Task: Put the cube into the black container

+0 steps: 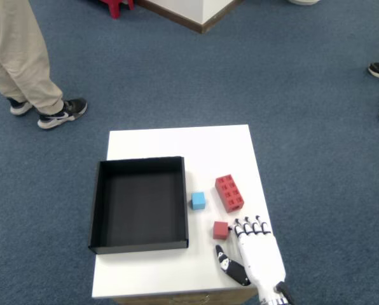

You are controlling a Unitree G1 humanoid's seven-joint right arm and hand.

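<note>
Right robot hand (256, 254) is resting open on the near right corner of the white worktop (177, 143), fingers spread, holding nothing. Red cube (220, 230) is sitting just left of its fingertips (247, 223). Black container (139, 204) is lying empty to the left; blue cube (198, 201) and red brick (229, 192) are sitting beside it.

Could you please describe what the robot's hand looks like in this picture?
The right hand has a glossy white shell over its back, shaped like a human hand with five fingers. The four fingers are white with black segments at the joints and tips, and the thumb is mostly black with small white patches. At the wrist, a metallic grey coupling shows at the picture's bottom edge.
</note>
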